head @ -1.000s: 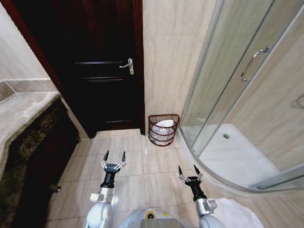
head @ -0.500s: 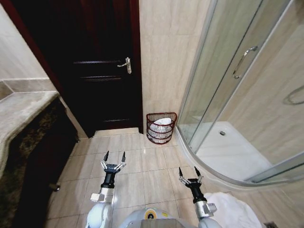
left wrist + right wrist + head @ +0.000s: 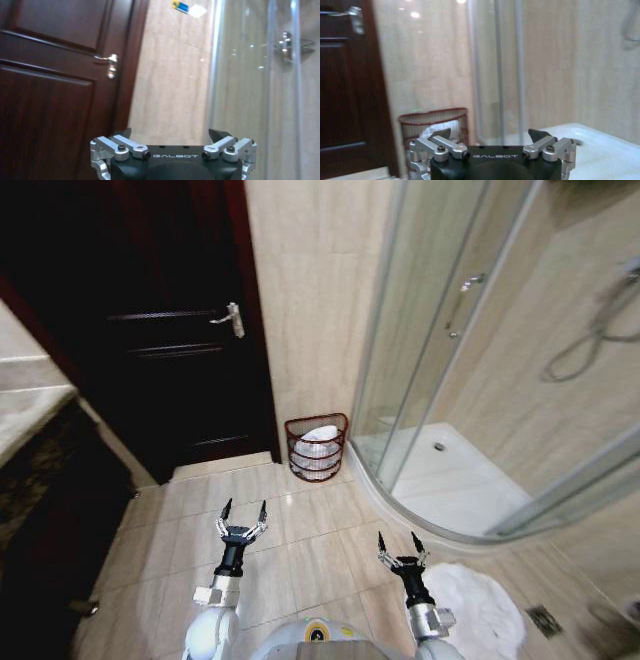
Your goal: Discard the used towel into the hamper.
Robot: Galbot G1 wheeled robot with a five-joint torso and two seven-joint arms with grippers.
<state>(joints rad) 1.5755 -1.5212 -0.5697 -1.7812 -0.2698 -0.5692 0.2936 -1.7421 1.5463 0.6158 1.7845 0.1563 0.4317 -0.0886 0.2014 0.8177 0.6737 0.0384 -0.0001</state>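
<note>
The hamper (image 3: 317, 446), a reddish-brown wire basket with something white inside, stands on the floor against the tiled wall between the door and the shower. It also appears in the right wrist view (image 3: 436, 123), well beyond the fingers. A white towel (image 3: 478, 608) lies crumpled on the floor tiles just right of my right arm. My left gripper (image 3: 244, 513) and right gripper (image 3: 399, 543) are held low in front of me, both open and empty. The wrist views show the left gripper (image 3: 170, 133) and right gripper (image 3: 490, 133) with jaws spread and nothing between them.
A dark wooden door (image 3: 170, 340) with a metal handle (image 3: 232, 319) is left of the hamper. The curved glass shower enclosure (image 3: 470, 370) with its raised white tray (image 3: 455, 480) fills the right. A stone-topped vanity (image 3: 30, 430) runs along the left. A floor drain (image 3: 545, 620) lies at the lower right.
The whole head view has swung to the right, so door and hamper sit further left and more of the shower shows. Both arms keep the same pose, open.
</note>
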